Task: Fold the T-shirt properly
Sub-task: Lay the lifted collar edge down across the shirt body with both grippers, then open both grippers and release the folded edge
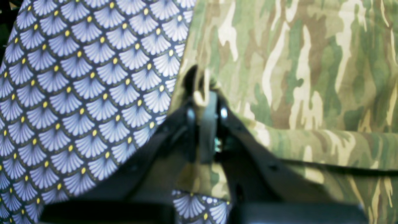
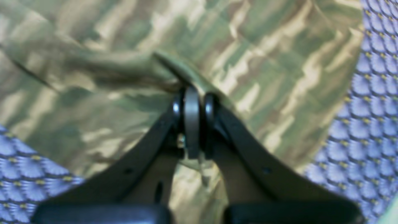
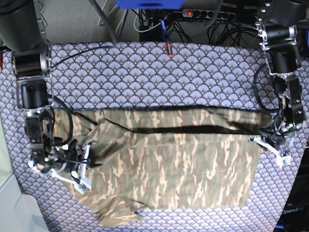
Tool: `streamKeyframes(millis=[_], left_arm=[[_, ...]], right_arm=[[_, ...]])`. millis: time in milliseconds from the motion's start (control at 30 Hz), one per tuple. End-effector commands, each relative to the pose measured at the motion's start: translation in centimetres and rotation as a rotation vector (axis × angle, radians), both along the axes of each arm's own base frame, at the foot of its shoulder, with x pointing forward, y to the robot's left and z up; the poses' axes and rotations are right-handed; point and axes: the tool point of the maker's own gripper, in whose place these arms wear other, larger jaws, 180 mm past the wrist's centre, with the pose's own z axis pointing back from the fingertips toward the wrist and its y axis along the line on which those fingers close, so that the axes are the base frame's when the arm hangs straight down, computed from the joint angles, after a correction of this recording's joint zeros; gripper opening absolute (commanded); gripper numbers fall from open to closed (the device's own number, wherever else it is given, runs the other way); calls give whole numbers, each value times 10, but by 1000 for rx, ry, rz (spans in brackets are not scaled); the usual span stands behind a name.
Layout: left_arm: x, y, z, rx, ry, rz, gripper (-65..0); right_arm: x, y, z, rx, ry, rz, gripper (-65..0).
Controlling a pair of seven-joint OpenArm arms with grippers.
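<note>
Camouflage T-shirt [image 3: 169,164] lies half folded mid tablecloth [image 3: 145,72], left gripper [image 1: 206,93] and right gripper [image 2: 191,99] each pinching an edge, sleeves and final folds left.

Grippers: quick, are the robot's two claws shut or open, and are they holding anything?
Left gripper: shut, pinching the T-shirt edge.
Right gripper: shut, pinching a fold of the T-shirt.

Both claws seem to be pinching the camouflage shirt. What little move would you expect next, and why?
Probably both grippers open and let go of the pinched cloth. The left gripper and the right gripper are each shut on a bunched edge at opposite sides, and the shirt lies spread on the table cloth, with its fold unfinished.
</note>
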Motion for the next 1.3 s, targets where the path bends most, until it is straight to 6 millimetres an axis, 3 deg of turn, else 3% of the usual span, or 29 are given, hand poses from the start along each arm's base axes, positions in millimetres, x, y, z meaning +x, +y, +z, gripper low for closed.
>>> streamKeyframes(millis=[0, 433, 600, 667, 733, 967, 1167, 1267], left_arm=[[14, 10, 26, 30, -69, 5, -641], [14, 9, 26, 28, -69, 5, -641], [13, 9, 26, 28, -68, 5, -640], [14, 9, 26, 28, -67, 4, -638], [13, 9, 25, 28, -66, 4, -598], [13, 7, 34, 42, -88, -8, -304], [8, 0, 51, 76, -137, -37, -279], [-1, -1, 45, 78, -124, -42, -279]], right_arm=[[19, 4, 28, 12, -81, 7, -650], [35, 0, 51, -19, -129, 6, -650], [32, 1, 46, -20, -119, 7, -648], [31, 1, 45, -20, -116, 7, -618], [27, 1, 39, -21, -105, 9, -571], [23, 5, 32, -39, -88, 33, -450], [23, 1, 33, -47, -84, 22, -440], [17, -19, 28, -96, -46, -4, -440]])
